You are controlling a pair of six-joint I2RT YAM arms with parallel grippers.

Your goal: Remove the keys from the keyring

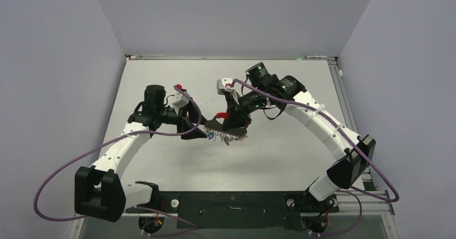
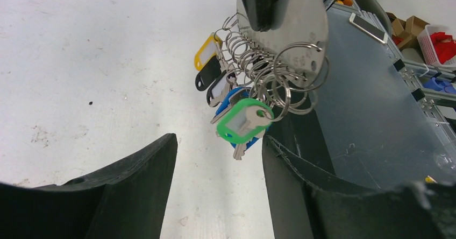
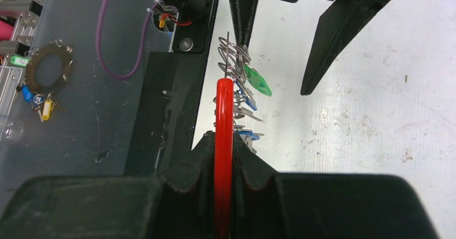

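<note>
Aloft, right pincer clamps keyring — keys dangling.

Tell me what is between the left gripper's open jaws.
In the left wrist view, the green-tagged key hangs at the mouth of the left gripper; bare table shows between the jaws.

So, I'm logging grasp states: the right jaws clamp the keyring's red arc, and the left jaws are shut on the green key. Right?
Not quite: the left wrist view shows the left jaws open, the green key hanging ungripped beyond their gap. The right jaws do clamp the keyring's red arc.
</note>
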